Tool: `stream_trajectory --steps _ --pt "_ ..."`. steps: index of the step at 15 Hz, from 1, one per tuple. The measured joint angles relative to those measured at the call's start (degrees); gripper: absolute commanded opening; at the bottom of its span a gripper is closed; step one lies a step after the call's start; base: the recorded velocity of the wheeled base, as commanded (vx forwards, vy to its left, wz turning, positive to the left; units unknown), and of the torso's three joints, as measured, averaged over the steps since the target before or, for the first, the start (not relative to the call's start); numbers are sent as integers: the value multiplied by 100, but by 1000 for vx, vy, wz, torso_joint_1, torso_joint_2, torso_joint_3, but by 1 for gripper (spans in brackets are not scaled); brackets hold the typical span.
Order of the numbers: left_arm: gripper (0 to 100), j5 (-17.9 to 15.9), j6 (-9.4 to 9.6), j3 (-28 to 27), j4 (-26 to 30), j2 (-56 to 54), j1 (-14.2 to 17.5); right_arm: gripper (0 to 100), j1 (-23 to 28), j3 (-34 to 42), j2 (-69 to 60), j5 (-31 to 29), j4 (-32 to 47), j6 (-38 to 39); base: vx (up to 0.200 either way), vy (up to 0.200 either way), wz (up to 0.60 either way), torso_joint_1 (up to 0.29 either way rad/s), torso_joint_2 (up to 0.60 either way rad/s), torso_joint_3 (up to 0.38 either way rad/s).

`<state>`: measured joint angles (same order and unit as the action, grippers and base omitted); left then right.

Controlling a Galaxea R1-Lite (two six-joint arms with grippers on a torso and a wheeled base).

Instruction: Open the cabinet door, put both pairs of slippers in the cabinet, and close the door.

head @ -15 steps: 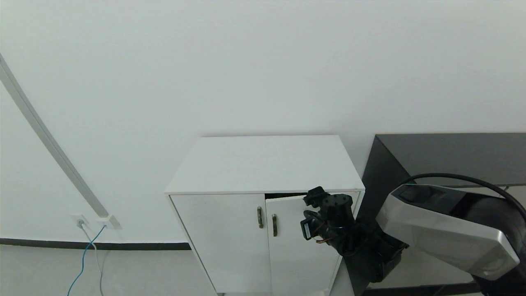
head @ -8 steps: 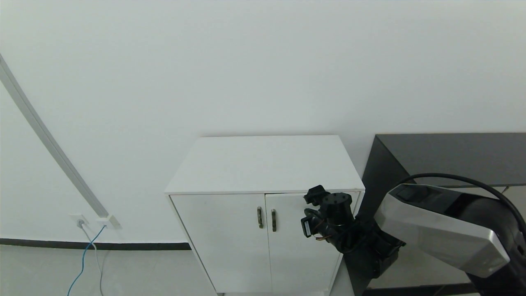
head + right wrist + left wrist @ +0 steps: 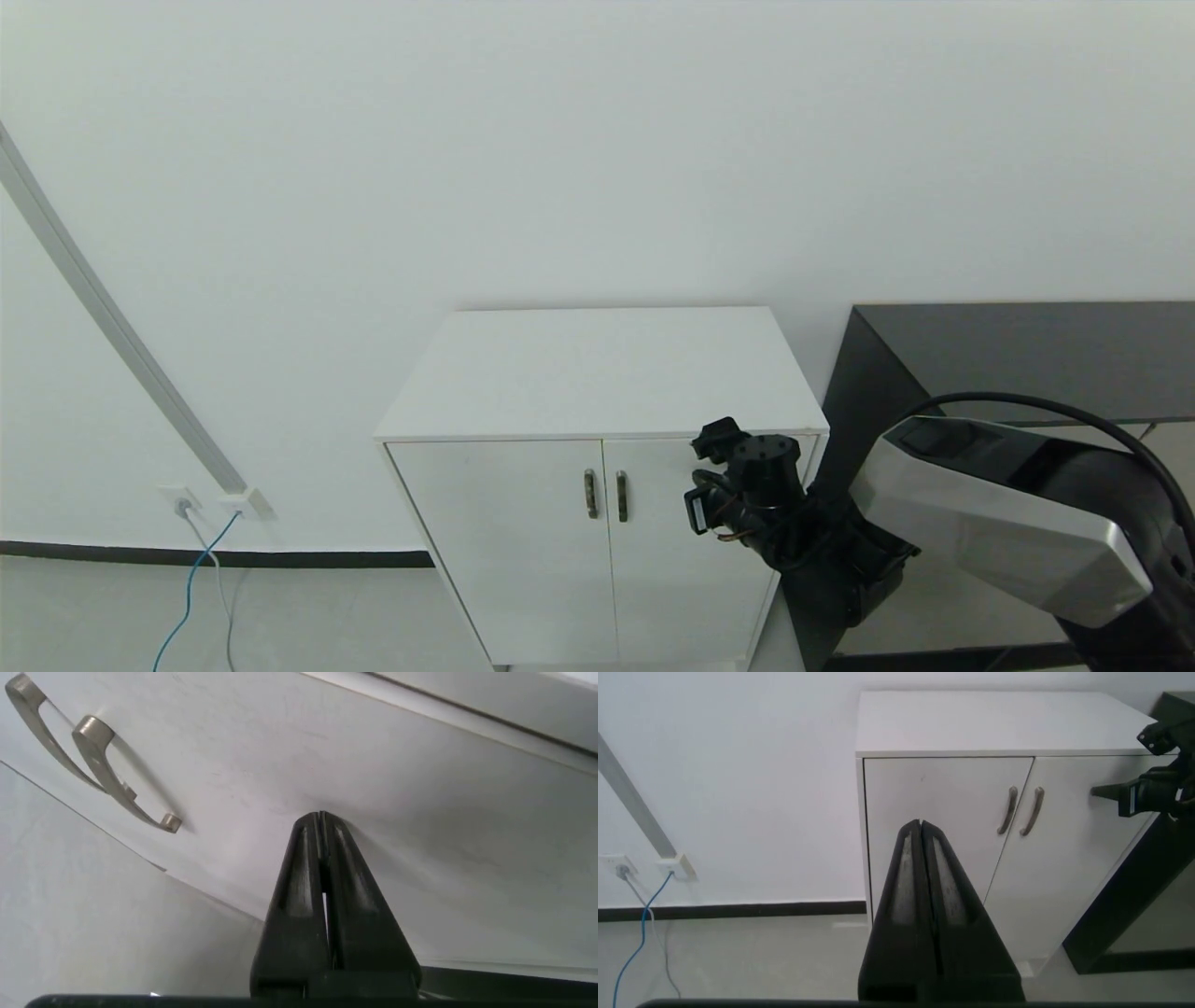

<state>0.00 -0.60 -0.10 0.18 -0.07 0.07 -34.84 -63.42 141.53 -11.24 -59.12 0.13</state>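
Against the cabinet's point(image 3: 597, 373) shut right door point(image 3: 686, 560), the right end effector point(image 3: 322, 821) rests pinched closed; the left end effector point(image 3: 920, 826), also closed, hangs well back. Rigid and light, the door likely pulls best by its slim handle point(image 3: 622, 497).

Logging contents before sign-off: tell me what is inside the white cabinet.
Inside the cabinet nothing shows: left door and right door are both shut. Outside, two handles show, and the shut right gripper points at the right door.
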Motion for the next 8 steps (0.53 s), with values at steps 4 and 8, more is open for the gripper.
stream_trajectory --steps 4,8 --pt "0 0 2 0 0 0 2 0 22 -12 1 -2 0 -2 0 0 0 0 0 0" --pt "0 0 0 0 0 0 0 0 50 -37 23 0 -10 0 0 0 0 0 0 0"
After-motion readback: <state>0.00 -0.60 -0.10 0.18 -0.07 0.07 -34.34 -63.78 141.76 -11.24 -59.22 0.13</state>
